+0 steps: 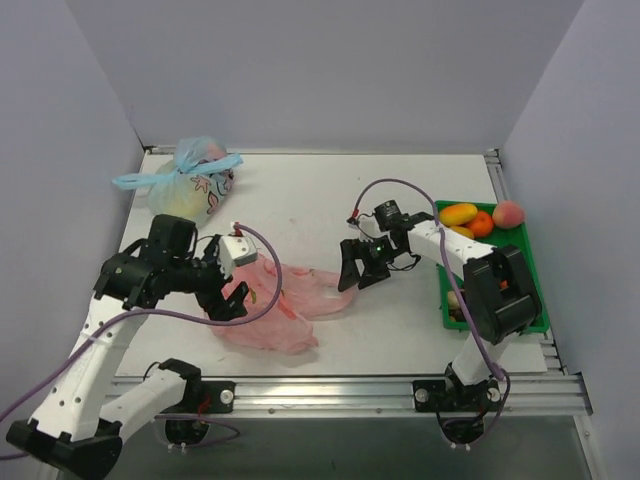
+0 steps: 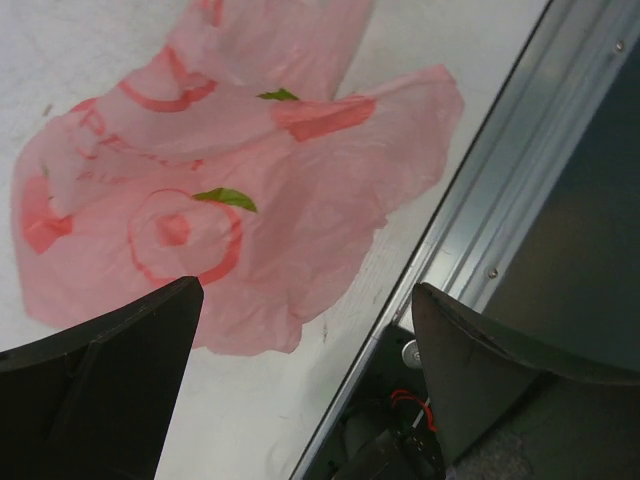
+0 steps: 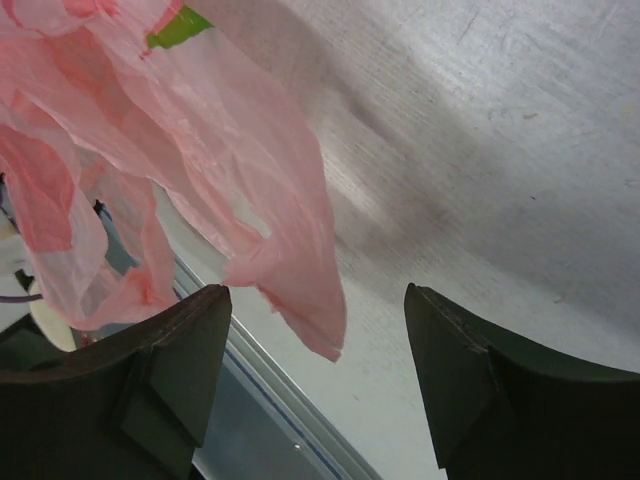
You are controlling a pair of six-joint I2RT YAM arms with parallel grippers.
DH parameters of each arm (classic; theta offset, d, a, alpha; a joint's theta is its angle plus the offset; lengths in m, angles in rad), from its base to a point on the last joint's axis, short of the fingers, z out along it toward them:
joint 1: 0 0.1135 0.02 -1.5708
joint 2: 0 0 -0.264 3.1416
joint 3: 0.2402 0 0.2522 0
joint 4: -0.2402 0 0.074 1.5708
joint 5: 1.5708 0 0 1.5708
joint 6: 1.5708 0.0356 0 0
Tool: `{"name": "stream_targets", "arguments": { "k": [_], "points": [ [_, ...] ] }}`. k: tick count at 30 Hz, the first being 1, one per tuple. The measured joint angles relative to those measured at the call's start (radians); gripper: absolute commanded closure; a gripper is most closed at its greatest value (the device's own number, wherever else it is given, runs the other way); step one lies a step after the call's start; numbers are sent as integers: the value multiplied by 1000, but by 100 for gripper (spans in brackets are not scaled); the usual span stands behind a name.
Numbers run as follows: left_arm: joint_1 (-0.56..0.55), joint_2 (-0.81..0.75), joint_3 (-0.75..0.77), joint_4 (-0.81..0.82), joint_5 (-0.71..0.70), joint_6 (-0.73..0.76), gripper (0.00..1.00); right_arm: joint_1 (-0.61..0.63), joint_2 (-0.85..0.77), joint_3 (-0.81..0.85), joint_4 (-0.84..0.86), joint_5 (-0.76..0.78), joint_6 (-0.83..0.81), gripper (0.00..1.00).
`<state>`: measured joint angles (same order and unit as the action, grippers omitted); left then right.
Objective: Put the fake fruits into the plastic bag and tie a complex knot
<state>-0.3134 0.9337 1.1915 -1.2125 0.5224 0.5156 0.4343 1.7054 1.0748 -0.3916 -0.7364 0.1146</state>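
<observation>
Left tool: I am holding my left tool [image 1: 230,298] spread wide over the left side of the pink bag. It is pinching nothing.
Right tool: I am holding my right tool [image 1: 360,274] spread wide too, with nothing in it. It is hanging by the bag's right end. I cannot tell if it is touching the plastic.
Plastic bag: the plastic bag [image 1: 275,312] is lying flat and crumpled on the surface [image 1: 300,200], between my two tools and near the front.
Why I am here: I think I am getting one tool on each side so I can pull the bag's mouth open.
Fake fruits: the fake fruits [image 1: 468,220] are waiting in the green tray [image 1: 536,300] on the right. None are showing inside the bag.
Knot: I am not seeing a knot on the pink bag yet.
Blue bag: a blue bag [image 1: 190,185] is sitting at the far left, well apart from my work.
Edges: the metal rail [image 1: 350,385] is running just beside the bag's near side, so I am watching that the bag is not sliding off the front.
Open room: the middle and far part of the surface are looking bare, so I am thinking that is the best way to pull the bag.
Walls: walls [image 1: 70,120] are standing on three sides, well apart from the tools.
</observation>
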Motion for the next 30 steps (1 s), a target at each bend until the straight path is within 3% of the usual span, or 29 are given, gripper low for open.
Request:
{"name": "stream_targets", "arguments": {
  "k": [2,3,4,5,10,19,23,30],
  "points": [
    [-77,22,-11,-7,-1,9,3,8,23,0,19,-25,16,52],
    [-108,37,-14,-6,-1,13,3,12,30,0,27,-39,23,79],
    [-131,51,-15,-6,-2,13,3,18,35,1,34,-58,25,97],
    [-147,66,-16,-3,-2,12,3,21,39,3,36,-77,37,100],
    [-161,109,-13,29,-15,-31,3,-5,22,37,36,-154,103,100],
    [-161,180,7,192,-69,-130,3,-339,-178,61,153,-122,402,100],
    [-181,229,49,264,-42,-78,3,-330,-280,-37,199,-88,502,100],
    [-423,327,86,336,-24,150,3,-299,-330,-95,208,-58,567,100]
  ]
}}
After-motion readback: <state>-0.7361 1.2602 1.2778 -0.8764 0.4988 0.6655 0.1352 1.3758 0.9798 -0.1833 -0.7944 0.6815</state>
